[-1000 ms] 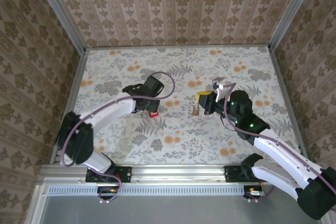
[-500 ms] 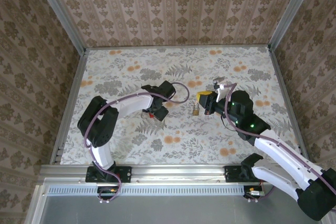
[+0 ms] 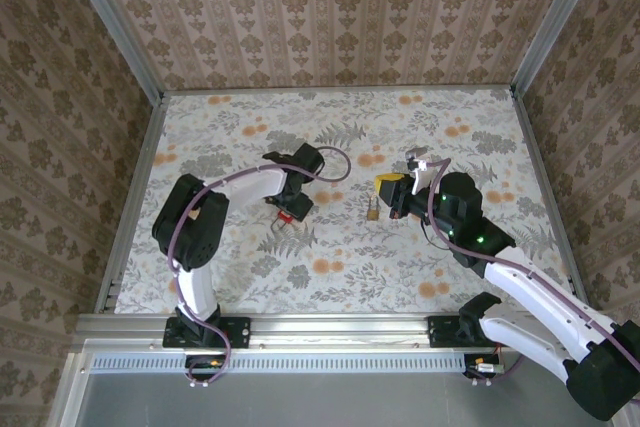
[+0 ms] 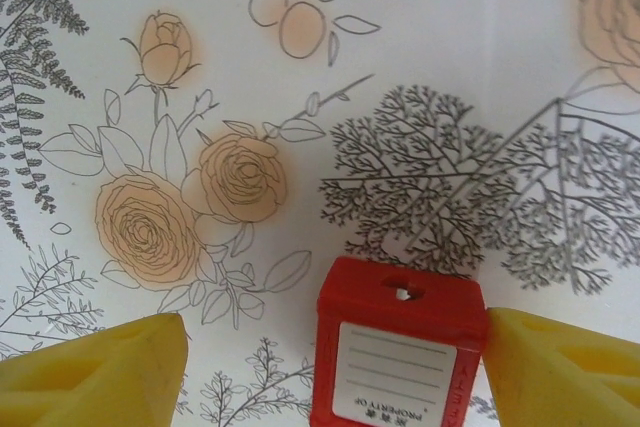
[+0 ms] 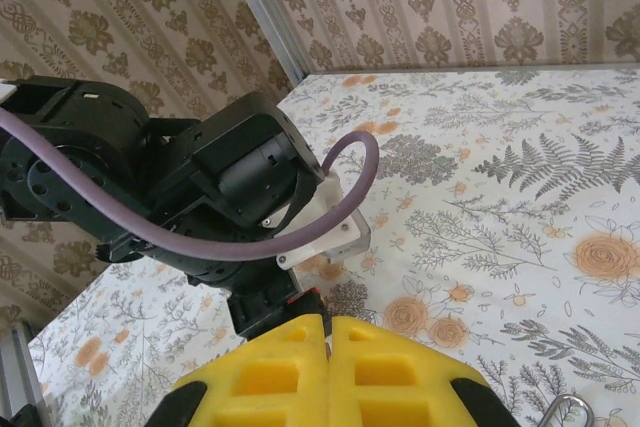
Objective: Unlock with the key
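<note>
A red padlock lies on the floral table, its body with a white label between my left gripper's yellow fingers. The right finger is at the body's edge and the left one stands well apart, so my left gripper is open. Its shackle shows in the top view. From above, the left gripper sits over the red padlock. My right gripper is shut, its yellow fingers pressed together, next to the small brass padlock. The padlock's shackle shows at the lower right.
The left arm's black wrist and purple cable loom just ahead of the right gripper. Metal rails and patterned walls bound the table. Bare floral surface lies between the arms and the near edge.
The left arm folded in and its wrist swung right, then back a little left, staying over the red padlock. The right arm and brass padlock have not moved.
</note>
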